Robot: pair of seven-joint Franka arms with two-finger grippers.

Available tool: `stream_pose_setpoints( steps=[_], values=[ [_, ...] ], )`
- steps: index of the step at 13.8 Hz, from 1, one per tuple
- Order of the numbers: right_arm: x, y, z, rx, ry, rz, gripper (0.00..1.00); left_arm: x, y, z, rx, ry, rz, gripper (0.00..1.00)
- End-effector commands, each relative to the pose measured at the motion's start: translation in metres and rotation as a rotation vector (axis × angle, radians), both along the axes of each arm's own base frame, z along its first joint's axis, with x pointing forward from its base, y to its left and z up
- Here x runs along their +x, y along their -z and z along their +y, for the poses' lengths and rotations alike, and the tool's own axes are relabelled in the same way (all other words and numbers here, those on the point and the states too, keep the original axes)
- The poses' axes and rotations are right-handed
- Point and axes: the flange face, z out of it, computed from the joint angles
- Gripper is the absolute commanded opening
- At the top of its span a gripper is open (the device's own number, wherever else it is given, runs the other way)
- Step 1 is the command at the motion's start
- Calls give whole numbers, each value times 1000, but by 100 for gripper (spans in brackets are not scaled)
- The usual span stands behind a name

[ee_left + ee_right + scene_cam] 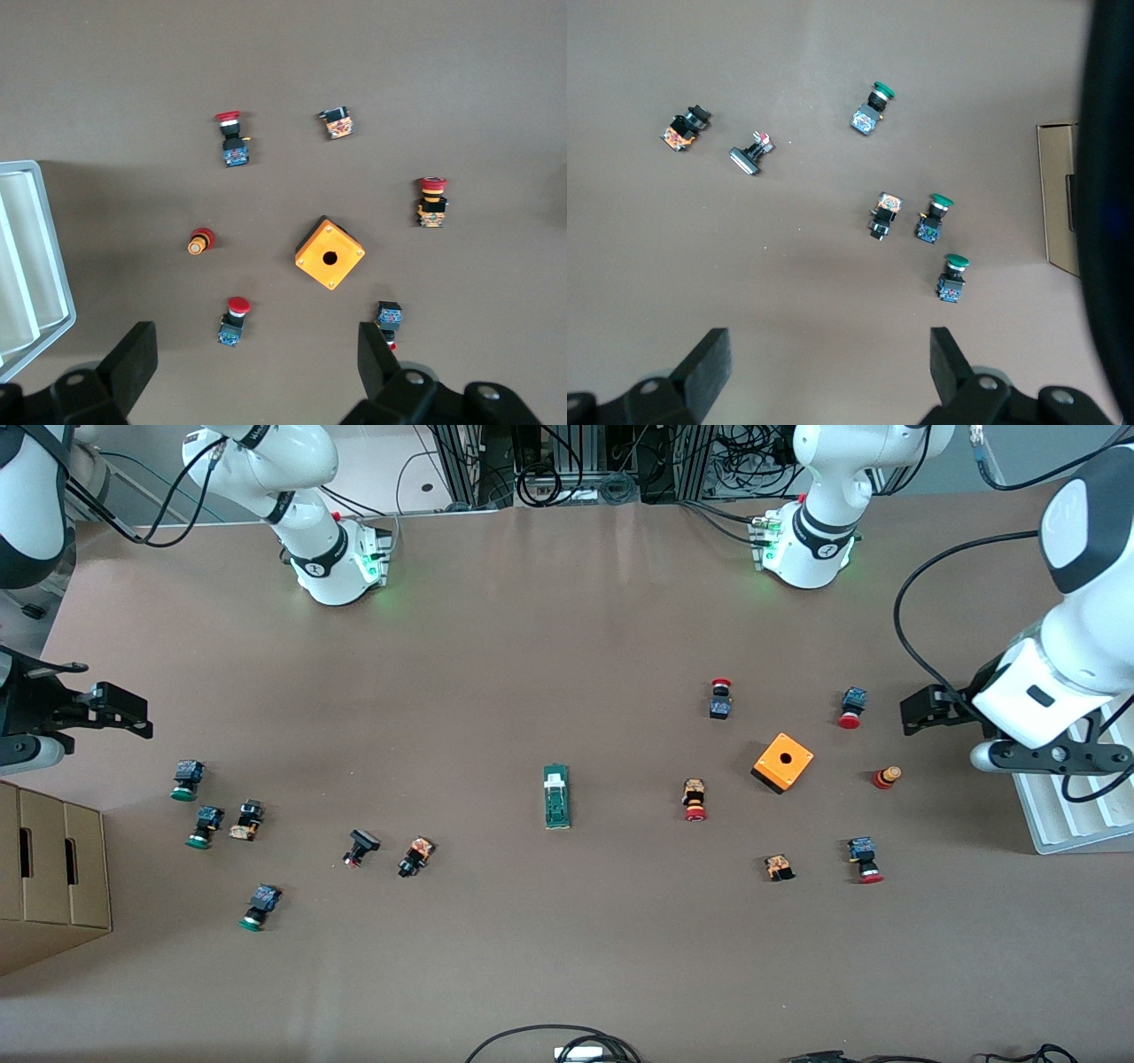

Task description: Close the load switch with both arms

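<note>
The load switch (556,795), a narrow green block with a white sliding piece, lies alone near the middle of the table and shows only in the front view. My left gripper (924,710) hangs open above the table at the left arm's end, over the red-capped push buttons; its wrist view shows the left gripper (255,359) with wide-apart fingers (133,356) and nothing between them. My right gripper (117,708) hangs open at the right arm's end, over bare table beside green-capped buttons. In its wrist view the right gripper (828,363) holds nothing. Both are well away from the switch.
An orange box with a hole (783,762) sits among several red-capped buttons (695,799) toward the left arm's end, beside a white tray (1072,806). Green-capped buttons (187,779) and black ones (361,847) lie toward the right arm's end, by a cardboard box (53,868).
</note>
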Motion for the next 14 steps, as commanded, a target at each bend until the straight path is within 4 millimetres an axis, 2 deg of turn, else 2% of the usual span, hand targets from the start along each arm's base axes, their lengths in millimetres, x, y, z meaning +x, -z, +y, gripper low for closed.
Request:
stream_pose_setpoints(
  steps=[1, 4, 6, 9, 10, 11, 14],
  values=[
    [5, 2, 0, -27, -9, 6, 100, 1, -9, -18, 4, 26, -48, 100],
    [5, 3, 0, -25, -9, 6, 100, 0, -5, -53, -9, 12, -91, 100],
    [6, 4, 0, -25, -9, 7, 100, -7, -4, -74, 16, -6, -99, 100],
    [6, 4, 0, -25, -9, 7, 100, -35, -5, -136, 86, -93, -139, 100],
    [6, 4, 1, -25, -10, 7, 100, -52, -15, -162, 117, -114, -182, 100],
    [6, 4, 1, -25, -10, 7, 100, -68, -28, -178, 135, -110, -211, 100],
    [6, 4, 1, -25, -12, 9, 100, -114, -67, -208, 148, -68, -271, 100]
  ],
)
